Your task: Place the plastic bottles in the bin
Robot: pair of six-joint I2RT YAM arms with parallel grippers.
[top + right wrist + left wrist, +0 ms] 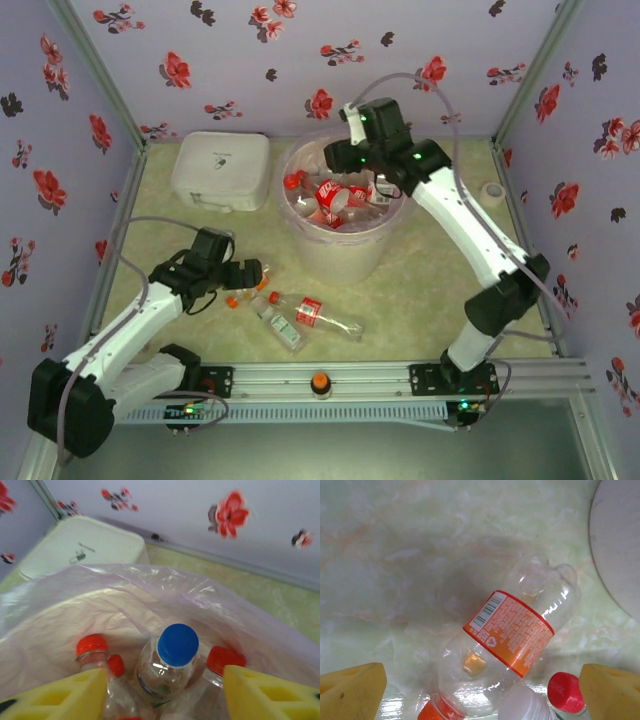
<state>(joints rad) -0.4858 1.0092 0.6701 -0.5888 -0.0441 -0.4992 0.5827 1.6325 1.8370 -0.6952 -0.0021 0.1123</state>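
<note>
A: Starting nearest the bases, what is added by the left wrist view to what is seen from above?

B: From above, the left gripper is seen low over the table, with loose bottles lying near the bin. Up close, its yellow foam pads are found spread wide apart, with nothing clasped. Just beyond them a clear crinkled bottle lies on its side on the glossy, marbled green table. It is banded by an orange label, and a red cap is seen beside it.

A: And farther off?

B: The round white bin is shown from above, heaped with bottles. Its thin, wrinkled pink liner is made plain by the right wrist view. There the right gripper is found parted over the bin. A blue-capped bottle stands upright between the pads, with a gap left on either side of its cap. Beyond, a smooth white lidded box and the flowered wall are seen.
</note>
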